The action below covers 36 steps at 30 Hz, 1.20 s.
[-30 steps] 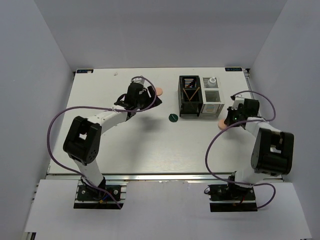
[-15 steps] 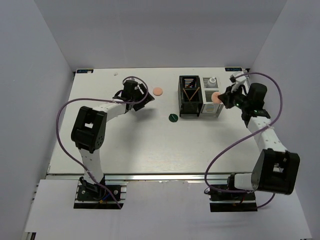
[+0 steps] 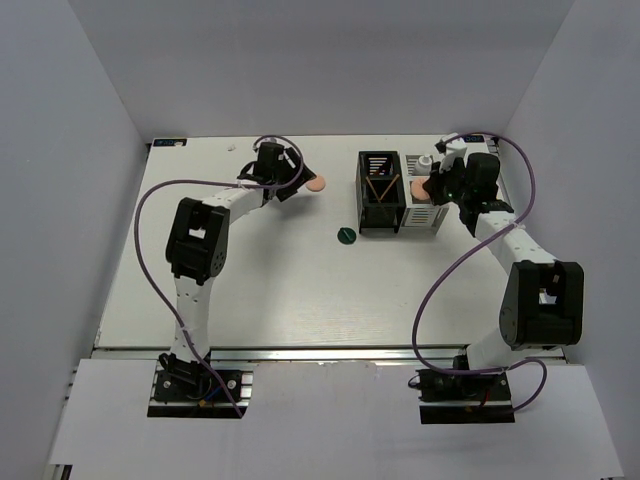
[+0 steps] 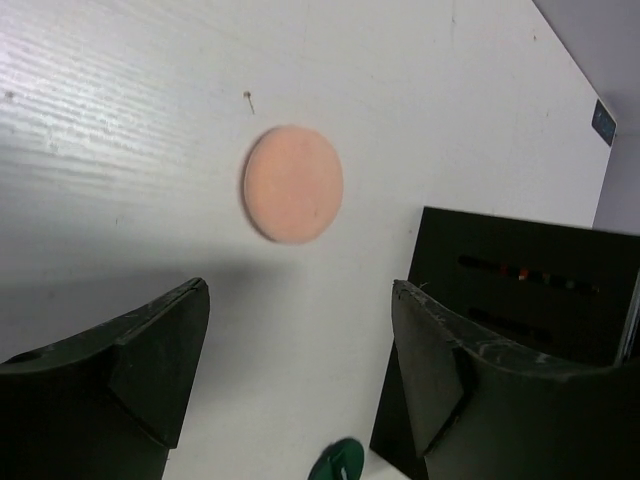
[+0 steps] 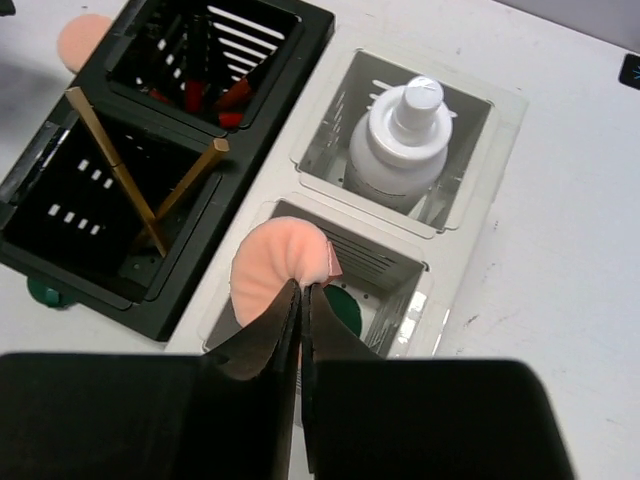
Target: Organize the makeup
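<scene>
Top view, puffs: two; loose puff (image 3: 317, 183) flat on worktop (image 3: 250, 290), folded puff (image 3: 432, 192) at white box (image 3: 425, 222).
Top view, discs: one green disc (image 3: 345, 236) beside black box (image 3: 381, 231).
Left wrist, left claw (image 4: 300, 290): spread apart, empty, near loose puff.
Right wrist, right claw (image 5: 303, 295): clamped on folded puff over a white compartment holding a second disc (image 5: 345, 312).
Right wrist, counts: two tan sticks (image 5: 115, 165), one white bottle (image 5: 405, 135).

Left gripper (image 4: 300, 300) spread wide, right gripper (image 5: 300, 292) clamped (on a puff (image 5: 262, 272)), arms outstretched.
</scene>
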Motion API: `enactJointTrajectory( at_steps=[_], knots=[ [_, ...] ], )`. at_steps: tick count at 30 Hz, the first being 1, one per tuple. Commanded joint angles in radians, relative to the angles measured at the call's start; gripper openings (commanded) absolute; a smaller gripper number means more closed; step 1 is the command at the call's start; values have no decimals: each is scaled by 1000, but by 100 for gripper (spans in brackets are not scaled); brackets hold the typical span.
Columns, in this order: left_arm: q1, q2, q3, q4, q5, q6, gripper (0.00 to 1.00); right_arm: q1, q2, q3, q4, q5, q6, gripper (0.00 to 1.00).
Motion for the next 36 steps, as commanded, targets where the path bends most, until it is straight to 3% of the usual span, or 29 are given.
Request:
enactJointTrajectory(
  at_steps=[1,4,7,8,11,13,17,20,27,33,36],
  knots=[
    [8,54,91,21,-22,-24,82,-3,3,46,20,66,-28,4],
    [8,98,130,56,-45,-44,81,-3,9,50,0,77,-41,10],
    [6,124,153,73,-60,-62,79,-3,11,46,-15,78,-53,21],
    [5,140,171,75,-60,-67,79,-3,12,43,-23,78,-56,32],
    [1,177,212,73,-68,-72,78,-3,4,30,-25,66,-65,53],
    [-2,194,236,73,-71,-78,77,-3,-9,24,-15,55,-67,58],
    [-6,234,288,73,-83,-104,75,-3,-41,12,9,44,-45,59],
    [-11,271,373,-3,-140,-104,73,-8,-87,-2,26,41,-19,59],
    [-29,357,519,-181,-122,-29,68,-35,-153,-33,43,44,34,59],
    [-52,358,512,-287,-131,138,68,-78,-172,-42,41,32,62,59],
    [-64,323,432,-283,-157,232,69,-84,-173,-42,44,26,68,59]
  ],
)
